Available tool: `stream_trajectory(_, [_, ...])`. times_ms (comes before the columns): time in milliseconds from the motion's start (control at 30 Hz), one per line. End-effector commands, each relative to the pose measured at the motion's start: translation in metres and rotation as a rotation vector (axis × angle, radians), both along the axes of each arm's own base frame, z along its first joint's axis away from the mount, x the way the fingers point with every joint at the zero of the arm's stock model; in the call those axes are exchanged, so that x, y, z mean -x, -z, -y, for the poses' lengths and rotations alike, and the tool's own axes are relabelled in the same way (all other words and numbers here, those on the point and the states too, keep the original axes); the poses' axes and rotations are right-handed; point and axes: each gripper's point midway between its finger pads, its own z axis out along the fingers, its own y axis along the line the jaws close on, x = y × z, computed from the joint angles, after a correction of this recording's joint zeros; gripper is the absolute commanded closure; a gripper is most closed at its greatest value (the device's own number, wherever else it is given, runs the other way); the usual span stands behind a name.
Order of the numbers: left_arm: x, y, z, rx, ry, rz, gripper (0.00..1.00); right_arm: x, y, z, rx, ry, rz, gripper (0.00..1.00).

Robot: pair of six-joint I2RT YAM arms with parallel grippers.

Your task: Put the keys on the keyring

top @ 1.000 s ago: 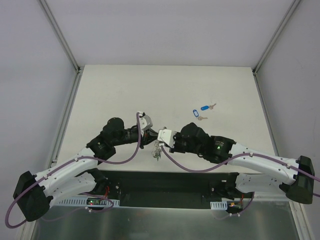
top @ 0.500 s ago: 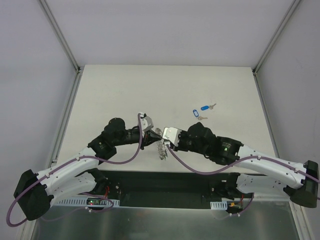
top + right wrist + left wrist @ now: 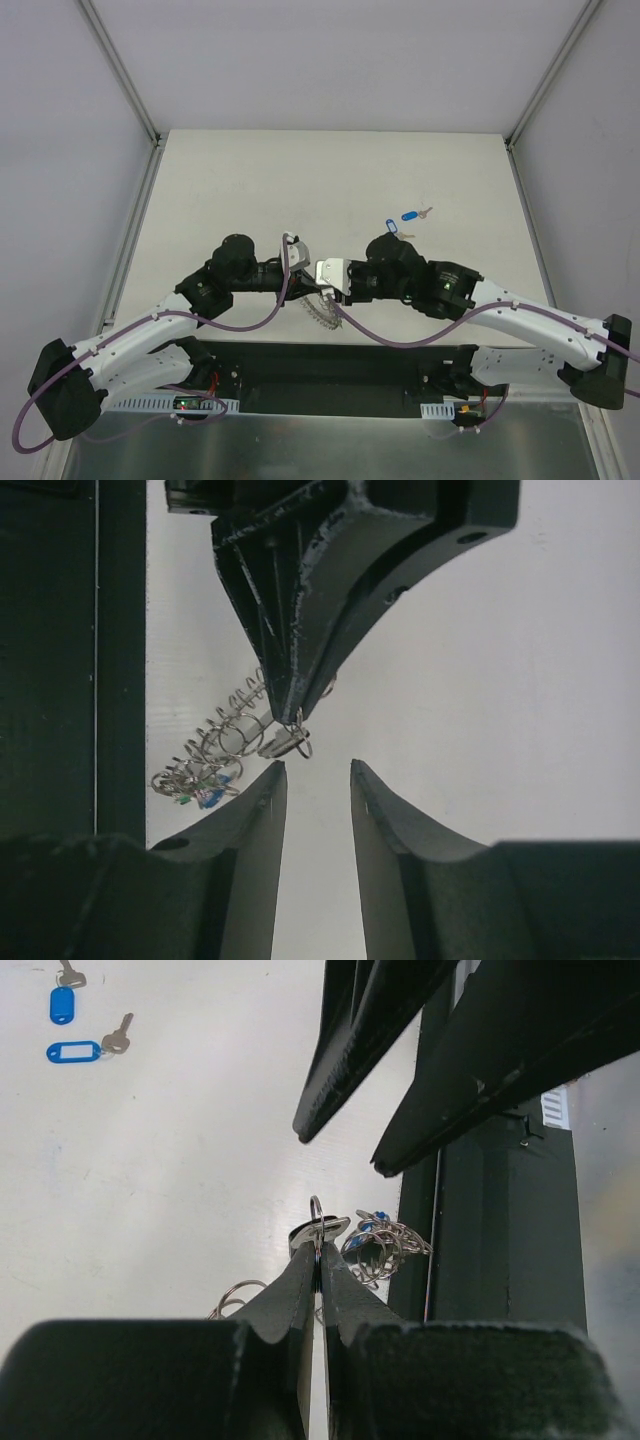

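My left gripper (image 3: 303, 263) is shut on the keyring (image 3: 320, 311), a grey loop edged with many small wire rings that hangs below it near the table's front edge. In the left wrist view the closed tips (image 3: 320, 1252) pinch the ring's edge beside a flat silver piece (image 3: 322, 1228); the wire rings (image 3: 388, 1246) bunch to the right. My right gripper (image 3: 319, 277) is open and empty, just in front of the pinch point (image 3: 314, 768). The keyring (image 3: 222, 742) trails left in the right wrist view. Two blue-tagged keys (image 3: 408, 214) (image 3: 390, 228) lie on the table further back.
The dark front rail (image 3: 330, 360) runs just below the hanging ring. The blue-tagged keys also show in the left wrist view (image 3: 62, 1004) (image 3: 74, 1052). The right gripper's open fingers (image 3: 340, 1070) hang over the ring there. Side rails (image 3: 130, 250) bound the table.
The keyring has swung from hanging edge-on to fanned out lower, nearer the front edge. My right gripper shifted right, then back left toward the left gripper's tips.
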Motion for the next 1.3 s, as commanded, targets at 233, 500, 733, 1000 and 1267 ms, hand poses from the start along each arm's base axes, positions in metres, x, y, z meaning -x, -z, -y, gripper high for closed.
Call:
stream_trajectory(233, [0.006, -0.039, 0.010, 0.085, 0.076, 0.085, 1.00, 0.010, 0.003, -0.014, 0.036, -0.099, -0.041, 0.68])
stream_trajectory(500, [0.010, -0.040, 0.011, 0.081, 0.091, 0.085, 1.00, 0.002, 0.000, -0.018, 0.015, -0.075, -0.028, 0.70])
stream_trajectory(733, [0.006, -0.044, 0.009, 0.086, 0.060, 0.093, 1.00, 0.006, 0.004, -0.018, 0.023, -0.089, -0.052, 0.94])
stream_trajectory(1000, [-0.011, -0.050, 0.003, 0.098, -0.072, 0.097, 1.00, 0.010, 0.007, -0.011, 0.017, -0.074, -0.069, 0.99])
stream_trajectory(1267, [-0.015, -0.064, 0.000, 0.184, -0.120, 0.129, 1.00, 0.012, 0.025, -0.009, 0.035, -0.054, -0.096, 0.99])
